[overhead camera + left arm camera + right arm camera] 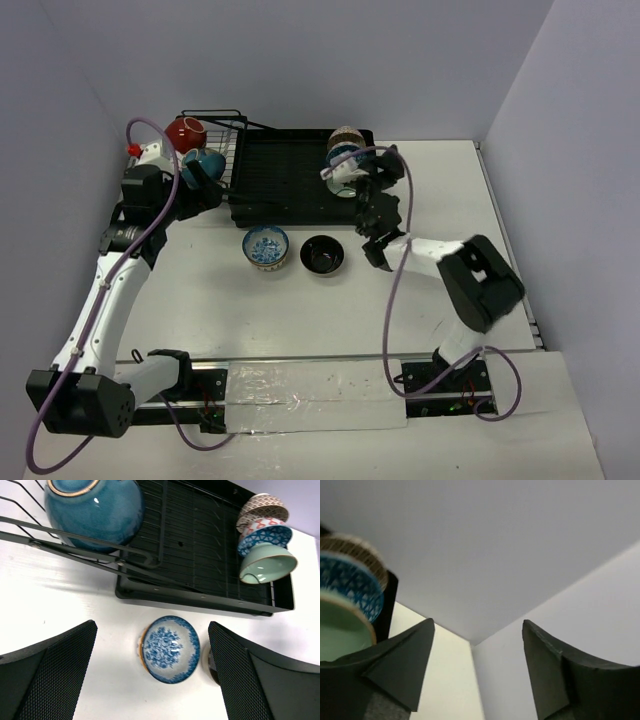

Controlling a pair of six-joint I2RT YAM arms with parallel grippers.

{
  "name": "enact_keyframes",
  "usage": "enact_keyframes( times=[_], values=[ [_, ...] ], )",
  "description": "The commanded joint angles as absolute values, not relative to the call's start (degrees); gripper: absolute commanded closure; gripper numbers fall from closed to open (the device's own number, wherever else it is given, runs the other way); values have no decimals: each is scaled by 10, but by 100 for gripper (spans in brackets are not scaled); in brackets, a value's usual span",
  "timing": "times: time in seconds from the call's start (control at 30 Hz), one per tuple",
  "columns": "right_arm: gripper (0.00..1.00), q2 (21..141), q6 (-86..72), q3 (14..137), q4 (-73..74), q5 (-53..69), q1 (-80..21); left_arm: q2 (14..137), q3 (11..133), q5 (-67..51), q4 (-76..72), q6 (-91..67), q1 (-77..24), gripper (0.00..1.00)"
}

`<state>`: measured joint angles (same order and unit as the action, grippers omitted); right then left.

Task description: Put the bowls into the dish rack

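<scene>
Open run down the middle of the rack (285, 175): bare ridges between the basket (228, 125), full on the left, and the stacked bowls (343, 150) at the right end. On the near side, blue bowl (266, 247) and black bowl (322, 255) sit just beside each other, hardly a gap. The right arm (430, 255) bars the right approach.
</scene>
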<state>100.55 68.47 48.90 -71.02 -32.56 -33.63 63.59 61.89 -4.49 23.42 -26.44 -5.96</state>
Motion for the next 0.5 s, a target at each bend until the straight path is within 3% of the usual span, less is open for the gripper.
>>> enact_keyframes(
  times=[0.0,0.23,0.47],
  values=[
    [20,891,515,490,-669,-407,-341,613,614,-76,223,-289,-62,1],
    [9,689,108,517,-266,-374,-338,580,598,-5,257,-329,-134,1],
    [5,585,-161,510,-39,-303,-317,628,597,47,244,-376,-258,1]
  ],
)
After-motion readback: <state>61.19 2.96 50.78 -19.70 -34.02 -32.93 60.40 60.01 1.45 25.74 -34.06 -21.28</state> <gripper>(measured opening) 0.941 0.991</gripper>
